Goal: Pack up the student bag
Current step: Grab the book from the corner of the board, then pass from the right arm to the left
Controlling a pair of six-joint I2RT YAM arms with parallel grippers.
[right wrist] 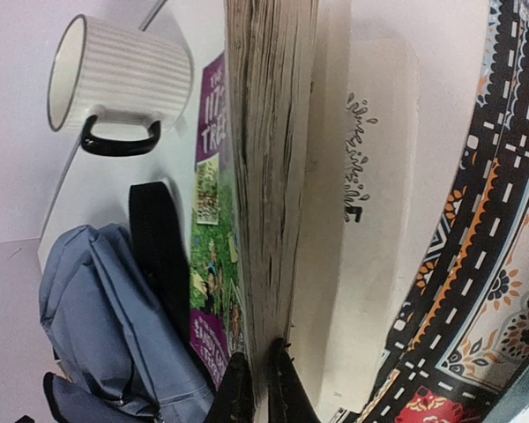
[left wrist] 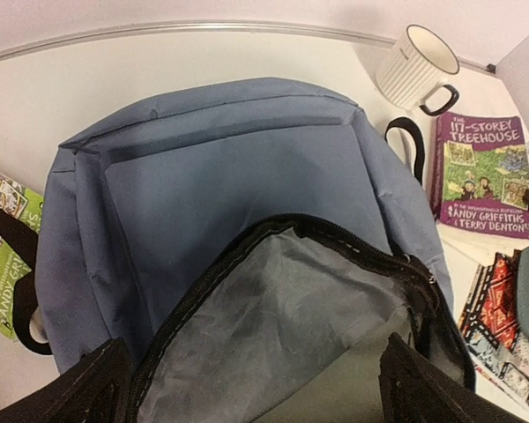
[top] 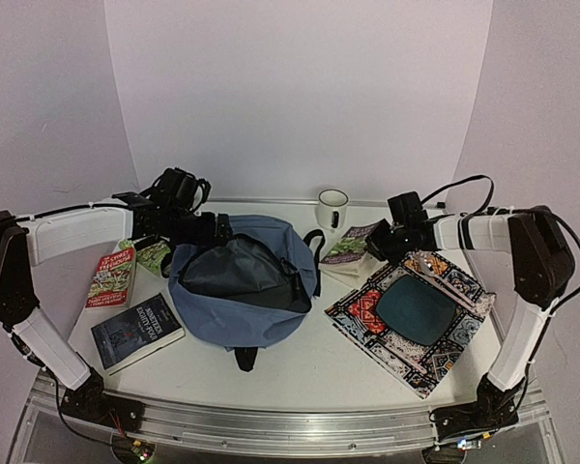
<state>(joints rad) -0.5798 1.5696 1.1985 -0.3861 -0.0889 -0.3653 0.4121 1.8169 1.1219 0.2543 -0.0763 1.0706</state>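
Near left on the surface [top: 290,372] lies a dark book [top: 135,332]; near right, a patterned mat [top: 411,314]. The student bag [top: 242,280] sits at the centre, unzipped, with the left gripper [left wrist: 256,392] released wide over its opening. Farther right, the right gripper [right wrist: 257,366] is clenched on a purple book [right wrist: 213,264] at its edge; a white mug [top: 333,207] stands beyond.

White tabletop [top: 300,372] with dull sheen, brushed metal rail [top: 290,425] along near edge, slim metal strip [left wrist: 203,28] at far edge, pale lilac-white back wall [top: 300,97], matching side panels [top: 39,106] angled inward, soft even light, faint shadows
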